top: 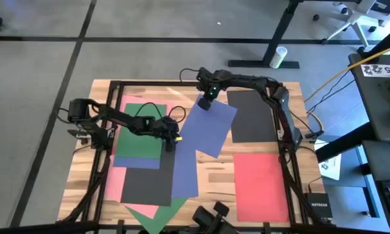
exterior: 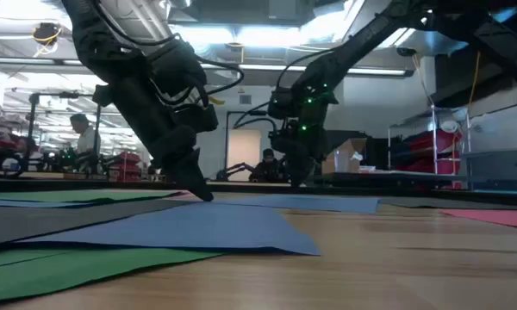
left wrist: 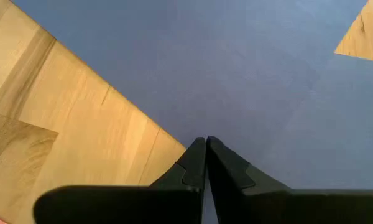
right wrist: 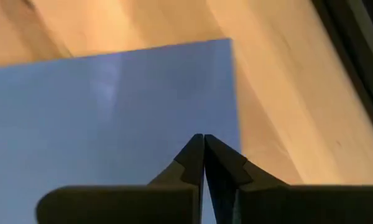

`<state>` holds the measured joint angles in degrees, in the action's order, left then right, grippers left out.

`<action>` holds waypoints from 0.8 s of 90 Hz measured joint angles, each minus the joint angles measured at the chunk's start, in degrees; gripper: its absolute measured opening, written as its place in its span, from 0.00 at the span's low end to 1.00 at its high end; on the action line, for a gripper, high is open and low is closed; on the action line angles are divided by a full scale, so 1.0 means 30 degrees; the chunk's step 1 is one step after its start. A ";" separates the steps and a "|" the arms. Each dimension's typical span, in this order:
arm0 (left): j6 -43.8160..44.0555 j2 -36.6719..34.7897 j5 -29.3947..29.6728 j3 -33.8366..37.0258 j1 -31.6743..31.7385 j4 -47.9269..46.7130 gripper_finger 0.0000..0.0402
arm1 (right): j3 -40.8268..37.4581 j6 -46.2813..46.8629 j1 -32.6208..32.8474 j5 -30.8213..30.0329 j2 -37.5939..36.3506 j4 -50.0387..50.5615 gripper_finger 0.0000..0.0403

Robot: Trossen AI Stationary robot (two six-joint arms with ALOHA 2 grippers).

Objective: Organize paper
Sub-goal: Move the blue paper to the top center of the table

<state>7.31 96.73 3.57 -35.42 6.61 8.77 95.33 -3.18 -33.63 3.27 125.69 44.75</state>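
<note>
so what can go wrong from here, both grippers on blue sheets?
1. Left gripper and right gripper are closed, tips pressed on overlapping blue sheets; sliding one may drag the other.
2. The blue sheet's corner is lifted off the table; it may crease.

- Both arms are showing dark, nearly black casings built from boxy links and rounded joint housings.
- The left pincer (top: 169, 142) is wearing a small yellow-orange mark near its tip; its two fingers (left wrist: 189, 163) are appearing as matte black wedges tapering to a point, with stepped, angular inner shoulders.
- The right pincer (top: 204, 104) is glowing with small green lights on its wrist block; its fingers (right wrist: 191, 163) are looking the same matte black, wedge-shaped, with a wide flat black bar behind them.
- Thin black cables are looping along both arms.
</note>
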 joint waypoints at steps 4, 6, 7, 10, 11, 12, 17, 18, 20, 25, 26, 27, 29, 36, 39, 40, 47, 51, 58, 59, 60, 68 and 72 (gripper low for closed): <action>0.0015 0.0000 0.0000 0.0000 -0.0012 0.0001 0.00 | -0.0003 0.0000 0.0007 0.0018 0.0032 0.0192 0.00; 0.0015 0.0000 0.0004 0.0000 -0.0031 0.0001 0.00 | -0.0007 0.0000 0.0026 0.0073 0.0036 0.0192 0.00; 0.0015 0.0000 0.0013 0.0000 -0.0042 0.0001 0.00 | -0.0007 0.0001 0.0032 0.0105 0.0039 0.0176 0.00; 0.0015 0.0000 0.0060 0.0000 -0.0088 0.0017 0.00 | -0.0007 0.0002 0.0038 0.0148 0.0053 0.0110 0.00; 0.0020 0.0000 0.0074 0.0000 -0.0098 0.0027 0.00 | -0.0007 0.0006 0.0043 0.0152 0.0057 0.0097 0.00; 0.0022 0.0000 0.0086 0.0000 -0.0116 0.0036 0.00 | -0.0007 0.0007 0.0044 0.0186 0.0058 0.0094 0.00; 0.0055 0.0000 0.0050 0.0000 -0.0230 0.0086 0.00 | -0.0007 0.0022 0.0039 0.0592 0.0082 0.0152 0.00; 0.0058 0.0000 0.0030 0.0000 -0.0258 0.0100 0.00 | -0.0007 0.0028 0.0027 0.0661 0.0089 0.0161 0.00; 0.0058 -0.0012 -0.0010 0.0000 -0.0335 0.0140 0.00 | -0.0007 0.0033 -0.0007 0.0767 0.0095 0.0167 0.00; 0.0069 -0.0188 -0.0086 0.0000 -0.0500 0.0228 0.00 | -0.0007 0.0038 -0.0060 0.0922 0.0123 0.0167 0.00; 0.0076 -0.0236 -0.0103 0.0000 -0.0525 0.0235 0.00 | -0.0007 0.0045 -0.0067 0.0934 0.0140 0.0163 0.00; 0.0089 -0.0284 -0.0107 0.0000 -0.0560 0.0235 0.00 | -0.0007 0.0050 -0.0072 0.0939 0.0161 0.0155 0.00; 0.0149 -0.0415 -0.0109 0.0000 -0.0617 0.0228 0.00 | -0.0007 0.0058 -0.0090 0.0969 0.0185 0.0148 0.00; 0.0473 -0.1141 -0.0220 0.0061 -0.0888 -0.0287 0.00 | -0.0007 0.0066 -0.0201 0.1003 0.0268 0.0456 0.00; 0.0535 -0.1563 -0.0282 0.0061 -0.1005 -0.0528 0.00 | -0.0009 0.0069 -0.0211 0.1011 0.0294 0.0594 0.00; 0.0549 -0.1718 -0.0284 0.0052 -0.1036 -0.0579 0.00 | -0.0010 0.0073 -0.0211 0.1009 0.0310 0.0611 0.00; 0.0561 -0.2977 -0.0273 -0.0291 -0.1333 -0.0731 0.00 | -0.0011 0.0044 -0.0219 0.0998 0.0313 0.0681 0.00; 0.0561 -0.3673 -0.0204 -0.0474 -0.1501 -0.0830 0.00 | -0.0015 0.0007 -0.0219 0.1005 0.0328 0.0728 0.00; 0.0568 -0.4502 -0.0124 -0.0622 -0.1831 -0.1700 0.00 | -0.0013 -0.0048 -0.0191 0.1239 0.0335 0.0703 0.00; 0.0568 -0.4612 -0.0124 -0.0628 -0.1897 -0.1844 0.00 | -0.0011 -0.0055 -0.0182 0.1312 0.0335 0.0710 0.00; 0.0573 -0.4697 -0.0124 -0.0649 -0.1960 -0.1980 0.00 | -0.0013 -0.0062 -0.0178 0.1353 0.0335 0.0721 0.00; 0.0680 -0.5317 -0.0131 -0.0777 -0.2422 -0.2640 0.00 | -0.0013 -0.0110 -0.0157 0.2224 0.0335 0.0795 0.00; 0.0878 -0.5355 -0.0128 -0.0806 -0.2650 -0.3170 0.00 | -0.0015 -0.0162 -0.0108 0.2867 0.0335 0.0828 0.00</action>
<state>9.95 80.66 3.19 -37.84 -1.34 -0.74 95.29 -3.67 -33.95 11.87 126.69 47.24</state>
